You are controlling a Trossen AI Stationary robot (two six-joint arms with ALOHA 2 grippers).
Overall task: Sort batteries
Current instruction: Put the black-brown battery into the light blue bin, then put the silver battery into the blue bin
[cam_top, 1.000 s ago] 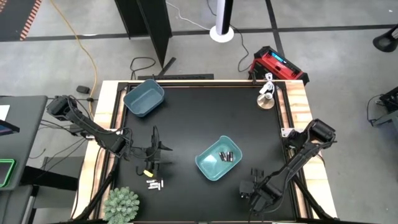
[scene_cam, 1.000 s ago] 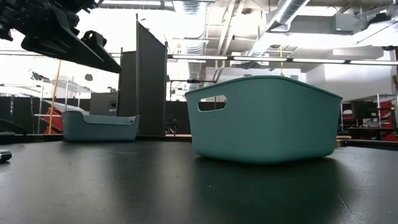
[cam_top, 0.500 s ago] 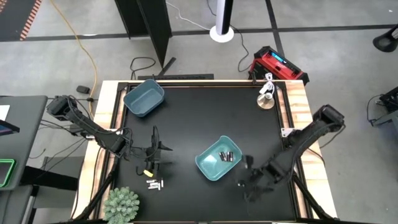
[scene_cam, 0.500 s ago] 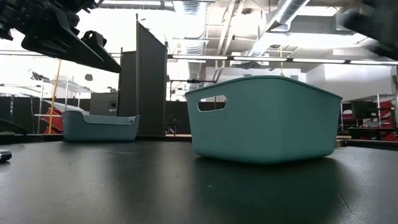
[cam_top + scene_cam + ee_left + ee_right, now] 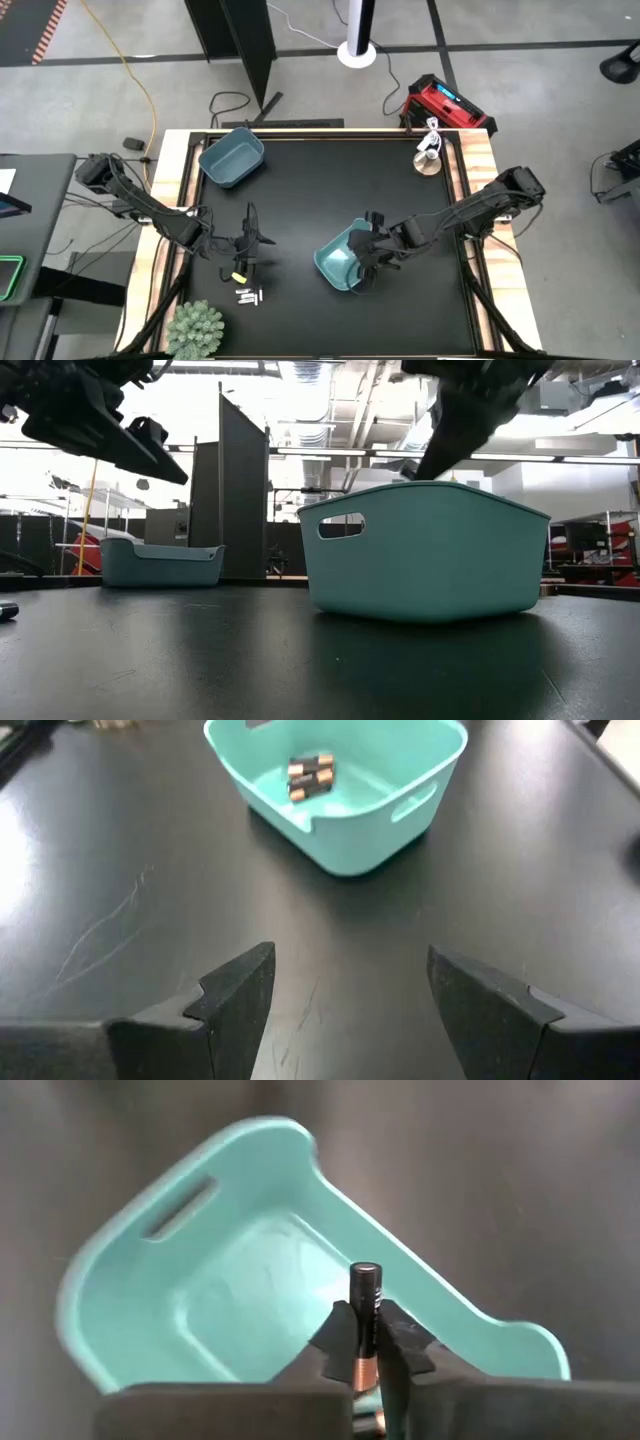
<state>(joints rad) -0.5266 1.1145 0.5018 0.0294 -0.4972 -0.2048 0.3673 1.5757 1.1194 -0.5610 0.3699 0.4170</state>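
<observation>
My right gripper (image 5: 368, 252) hangs over the near teal bin (image 5: 340, 264), shut on a dark battery (image 5: 365, 1295) with a copper-coloured end. The right wrist view shows the bin's open inside (image 5: 260, 1300) beneath that battery. Four dark batteries (image 5: 310, 775) lie on the bin's floor in the left wrist view. My left gripper (image 5: 250, 246) is open above bare table, left of the bin. A few white batteries (image 5: 247, 296) lie on the table just nearer than it. The second blue bin (image 5: 231, 156) stands near the far left corner. My right gripper pinches the dark battery between its two fingers (image 5: 338, 1342), low on the battery near the copper-coloured end (image 5: 363, 1370). The battery lies along the fingers, and its dark end (image 5: 365, 1272) sticks out past the fingertips. It is lifted clear, over the teal bin's inside.
A green plant (image 5: 195, 328) sits at the near left corner. A small round metal object (image 5: 430, 160) is near the far right corner. A little yellow piece (image 5: 238, 277) is part of my left gripper. Bare dark table (image 5: 330, 180) stretches between the two bins.
My right arm has swung from the table's near right corner toward the left and a little toward the far edge, ending over the near teal bin. In the low view it has come in above the bin's rim. The left arm has kept still.
</observation>
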